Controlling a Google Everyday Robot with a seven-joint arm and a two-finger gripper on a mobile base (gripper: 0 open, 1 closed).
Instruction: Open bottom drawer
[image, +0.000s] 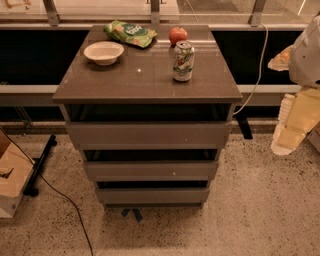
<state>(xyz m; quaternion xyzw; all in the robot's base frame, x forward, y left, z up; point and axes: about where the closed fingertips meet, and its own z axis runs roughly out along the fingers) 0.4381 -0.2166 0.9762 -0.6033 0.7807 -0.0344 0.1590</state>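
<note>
The bottom drawer (152, 195) is the lowest and narrowest of three grey-brown handleless fronts of a cabinet in the middle of the camera view. It sits closed under the mid-sized drawer (151, 170) and the tallest drawer (148, 135). My gripper (292, 127) hangs at the right edge of the view, pale and yellowish. It is well to the right of the cabinet, higher than the top drawer, and touches nothing.
On the cabinet top (145, 75) stand a white bowl (103, 52), a green chip bag (130, 33), a red apple (178, 35) and a soda can (183, 61). A cardboard box (11, 175) and a black cable (65, 200) lie on the speckled floor at left. A railing runs behind.
</note>
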